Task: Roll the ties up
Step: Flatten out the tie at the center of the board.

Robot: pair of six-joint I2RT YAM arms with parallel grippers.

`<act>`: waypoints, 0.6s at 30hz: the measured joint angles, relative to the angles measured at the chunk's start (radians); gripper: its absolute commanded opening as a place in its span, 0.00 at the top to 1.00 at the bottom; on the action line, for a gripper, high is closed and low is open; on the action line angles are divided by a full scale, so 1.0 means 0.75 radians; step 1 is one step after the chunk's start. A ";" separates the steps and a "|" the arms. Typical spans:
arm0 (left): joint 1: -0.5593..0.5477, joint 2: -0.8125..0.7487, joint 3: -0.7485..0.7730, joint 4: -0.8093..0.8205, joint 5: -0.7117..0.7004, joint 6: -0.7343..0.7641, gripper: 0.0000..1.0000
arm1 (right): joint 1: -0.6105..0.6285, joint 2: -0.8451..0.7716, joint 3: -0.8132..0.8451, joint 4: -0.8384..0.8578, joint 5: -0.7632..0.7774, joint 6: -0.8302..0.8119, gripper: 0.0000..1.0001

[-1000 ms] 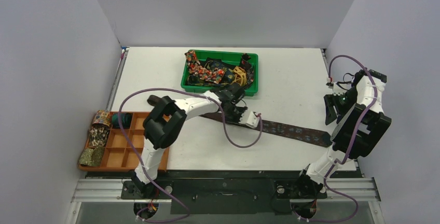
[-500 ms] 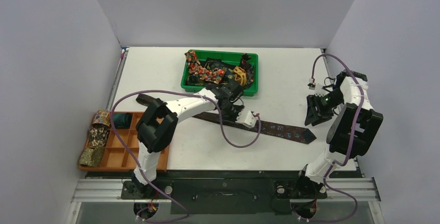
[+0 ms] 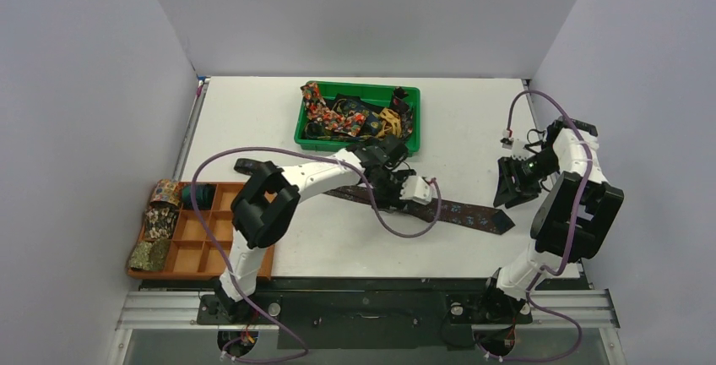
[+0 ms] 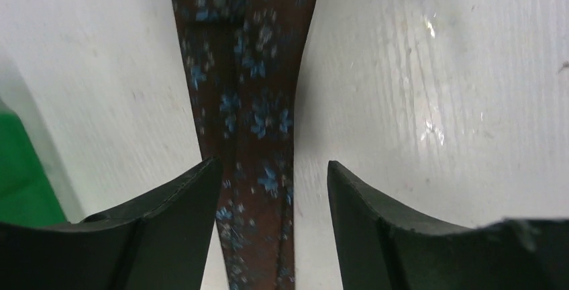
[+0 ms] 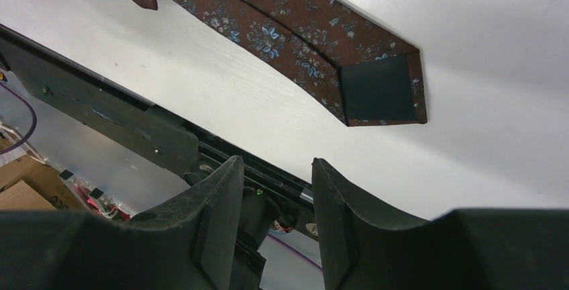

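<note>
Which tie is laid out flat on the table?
The brown tie with blue flowers, stretched out on the white table. The rest are heaped in the green bin or coiled in the orange tray.

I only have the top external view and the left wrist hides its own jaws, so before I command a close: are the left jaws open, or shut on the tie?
Observer: Open; the left wrist view shows the left jaws either side of the brown tie, which lies on the table ungripped.
Operator: What pattern marks it?
Observer: Small blue flowers.
Operator: And the right jaws?
Observer: Open and empty, the tie's wide end lying apart from them, its dark patch facing up.
</note>
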 measured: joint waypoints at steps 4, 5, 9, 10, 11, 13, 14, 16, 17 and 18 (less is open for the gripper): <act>0.126 -0.089 -0.145 0.095 0.148 -0.125 0.52 | 0.000 -0.021 -0.034 0.003 -0.010 0.003 0.62; 0.150 -0.103 -0.159 0.120 0.186 -0.154 0.54 | 0.000 -0.021 -0.040 0.004 -0.013 0.004 0.63; 0.167 -0.131 -0.196 0.248 0.325 -0.231 0.60 | 0.000 -0.021 -0.064 0.018 -0.024 0.018 0.65; 0.160 -0.134 -0.211 0.283 0.354 -0.250 0.61 | 0.000 -0.021 -0.069 0.023 -0.026 0.023 0.65; 0.153 -0.134 -0.223 0.311 0.377 -0.264 0.61 | 0.000 -0.021 -0.072 0.025 -0.028 0.027 0.65; 0.142 -0.133 -0.240 0.344 0.410 -0.289 0.61 | 0.000 -0.021 -0.077 0.031 -0.031 0.033 0.65; 0.136 -0.131 -0.242 0.356 0.427 -0.299 0.61 | 0.000 -0.022 -0.079 0.032 -0.031 0.036 0.65; 0.129 -0.123 -0.242 0.395 0.450 -0.323 0.61 | 0.000 -0.023 -0.083 0.036 -0.031 0.042 0.65; 0.128 -0.116 -0.241 0.417 0.457 -0.332 0.61 | 0.001 -0.024 -0.084 0.037 -0.031 0.045 0.66; 0.126 -0.107 -0.240 0.434 0.459 -0.340 0.61 | 0.005 -0.024 -0.084 0.038 -0.031 0.049 0.67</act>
